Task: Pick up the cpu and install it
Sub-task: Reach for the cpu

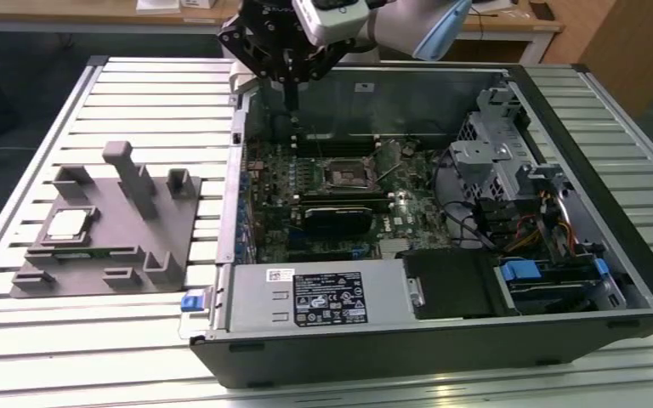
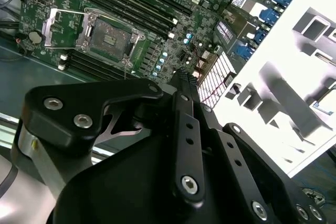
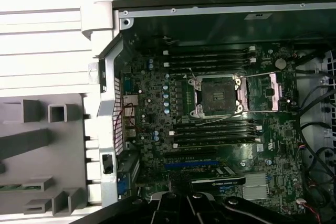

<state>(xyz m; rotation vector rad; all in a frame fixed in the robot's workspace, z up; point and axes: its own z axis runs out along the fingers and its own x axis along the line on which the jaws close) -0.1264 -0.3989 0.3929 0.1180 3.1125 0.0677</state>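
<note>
The cpu (image 1: 65,223) is a small pale square chip lying flat in a recess of the grey tray (image 1: 99,263), at the exterior view's left, beside the open computer case. My gripper (image 1: 290,95) hangs high over the case's rear corner, well away from the cpu, with its fingers pointing down and shut on nothing. In the second wrist view the fingertips (image 2: 184,75) are pressed together above the motherboard. The dark cpu socket (image 1: 347,177) (image 2: 107,35) (image 3: 216,94) stands empty with its metal frame flipped open.
The case (image 1: 553,331) lies open on a slatted table (image 1: 133,93). Inside are memory slots (image 3: 210,56), a graphics card (image 1: 338,217), a white-labelled power supply (image 1: 315,297), drive cages (image 1: 508,161) and cables. Upright posts (image 1: 133,183) rise from the tray.
</note>
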